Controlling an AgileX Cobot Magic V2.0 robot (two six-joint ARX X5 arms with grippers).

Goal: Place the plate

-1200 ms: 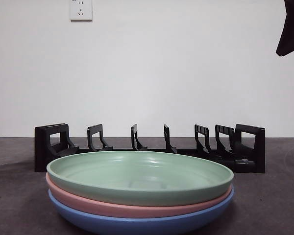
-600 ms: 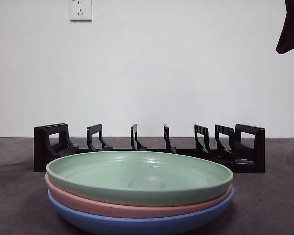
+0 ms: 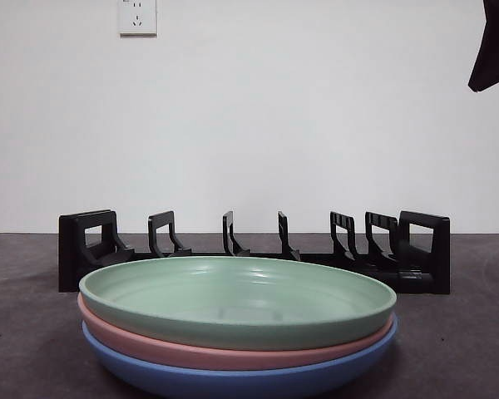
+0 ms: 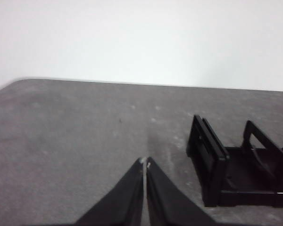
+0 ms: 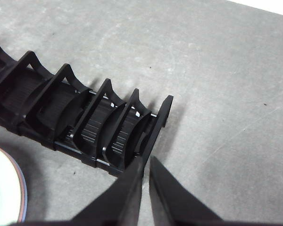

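green plate tops pink/blue stack, before black rack on counter | right gripper jaws pinched together, empty, above rack end | left gripper jaws together, empty, rack end just beside

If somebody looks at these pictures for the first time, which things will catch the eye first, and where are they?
First comes the stack of three plates at the front of the table: the green plate on top, the pink plate under it, the blue plate lowest. Behind the stack stands the black plate rack, with no plate in it. The right gripper hovers above one end of the rack, jaws shut.
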